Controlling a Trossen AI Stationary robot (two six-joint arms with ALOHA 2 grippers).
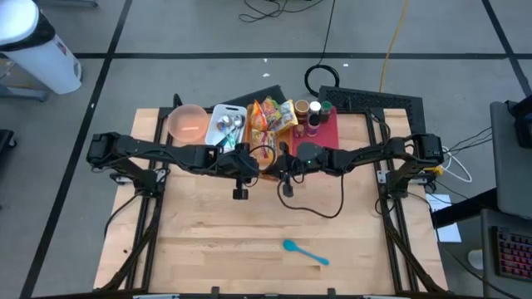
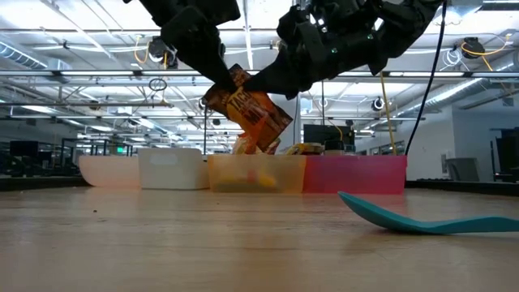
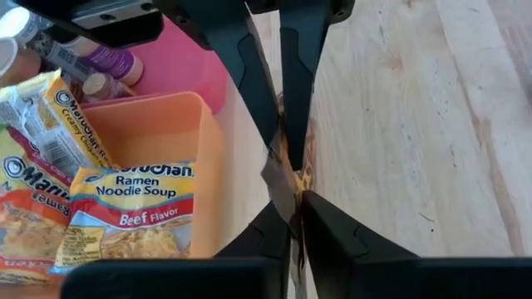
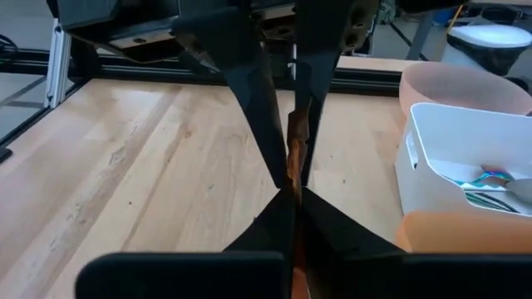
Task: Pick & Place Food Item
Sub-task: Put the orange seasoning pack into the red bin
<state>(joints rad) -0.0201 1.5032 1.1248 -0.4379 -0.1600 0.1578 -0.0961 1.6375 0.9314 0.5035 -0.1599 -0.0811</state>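
An orange food packet [image 2: 253, 112] hangs in the air over the middle of the table, in front of the orange bin [image 1: 268, 126]. My left gripper [image 2: 217, 79] comes from the table's left and my right gripper [image 2: 261, 81] from its right. They meet at the packet's top, each shut on it. Both wrist views show the packet edge-on [image 3: 293, 178] [image 4: 294, 145], between that arm's own fingers below and the other arm's fingers above. More ramen packets [image 3: 133, 208] lie in the orange bin. My left gripper pinches the packet's upper left corner [image 2: 222, 89] between its two fingers, slanting down from the table's left. The packet hangs tilted below the fingers, clear of the table. My right gripper pinches the packet's upper edge [image 2: 256, 86] between its two fingers, close beside the left gripper's hold. It comes nearly level from the table's right. The packet's lower end [image 2: 272, 130] hangs free above the table.
Along the far edge stand a pink bowl [image 1: 187, 123], a white bin [image 1: 229, 120] with utensils, the orange bin and a red bin [image 1: 326, 126] with bottles. A teal spoon [image 1: 303, 252] lies near the front edge. Bare wood lies between it and the arms.
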